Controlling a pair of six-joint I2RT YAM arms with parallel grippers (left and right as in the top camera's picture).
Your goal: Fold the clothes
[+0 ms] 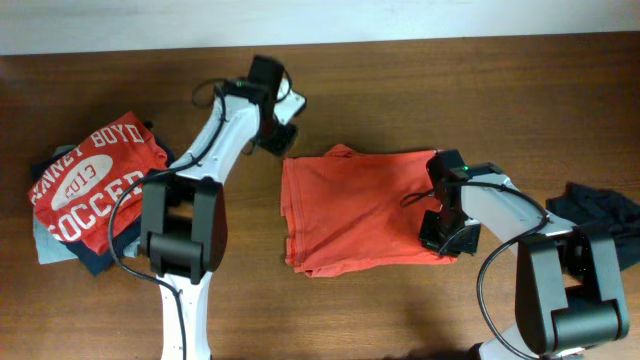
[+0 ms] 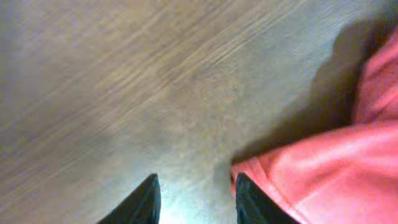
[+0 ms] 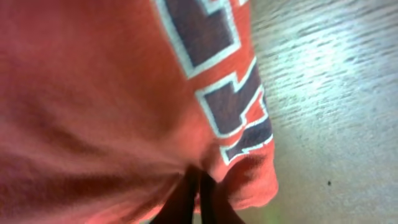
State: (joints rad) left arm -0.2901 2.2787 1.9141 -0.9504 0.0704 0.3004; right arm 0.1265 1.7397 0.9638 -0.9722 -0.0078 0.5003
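Observation:
An orange-red shirt (image 1: pixel 350 205) lies folded in the middle of the table. My left gripper (image 1: pixel 278 140) hovers at its far left corner. In the left wrist view this gripper (image 2: pixel 196 200) is open, with bare wood between its fingers, and the shirt's edge (image 2: pixel 323 174) lies against the right finger. My right gripper (image 1: pixel 440 235) sits at the shirt's near right corner. In the right wrist view it (image 3: pixel 199 193) is shut, pinching the orange-red fabric (image 3: pixel 93 106), which carries navy letters with white outlines (image 3: pixel 236 106).
At the far left lies a stack topped by a red tee with white "SOCCER" print (image 1: pixel 90 180), over a dark navy piece (image 1: pixel 100 262) and a pale grey-blue piece (image 1: pixel 45 245). A dark garment (image 1: pixel 600 210) sits crumpled at the right edge. The wooden table (image 1: pixel 400 90) shows around them.

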